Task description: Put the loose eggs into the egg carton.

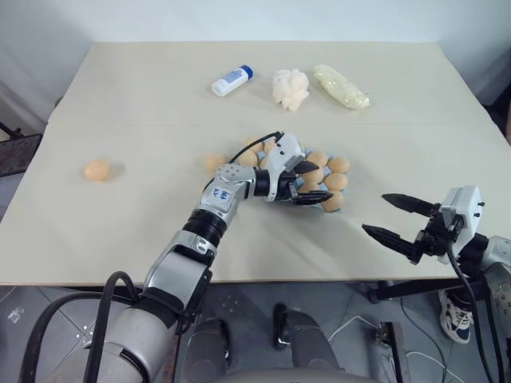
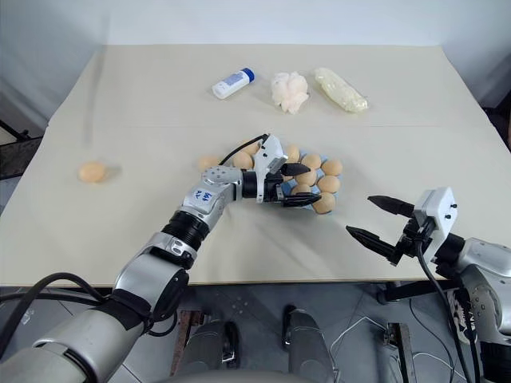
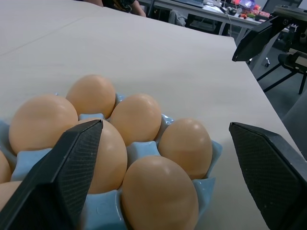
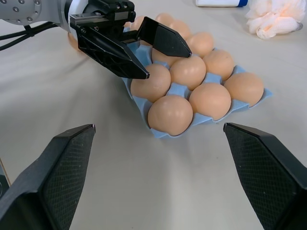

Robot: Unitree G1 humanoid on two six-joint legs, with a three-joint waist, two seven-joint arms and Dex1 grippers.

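The light blue egg carton [image 4: 140, 103] sits mid-table, its cups holding several tan eggs [image 4: 170, 114]. My left gripper [image 1: 313, 182] hovers open just over the carton's eggs, its fingers [image 3: 64, 175] spread wide with nothing gripped. One loose egg [image 1: 97, 169] lies far to the left on the table. Another egg [image 1: 213, 162] rests beside the carton's left side, next to my left forearm. My right gripper [image 1: 375, 212] is open and empty near the table's front edge, to the right of the carton.
Along the far side of the table lie a white bottle with a blue cap [image 1: 231, 80], a lumpy white wad [image 1: 290, 88] and a clear bag of pale material [image 1: 342, 86]. The table's front edge [image 1: 319, 279] runs just below my right gripper.
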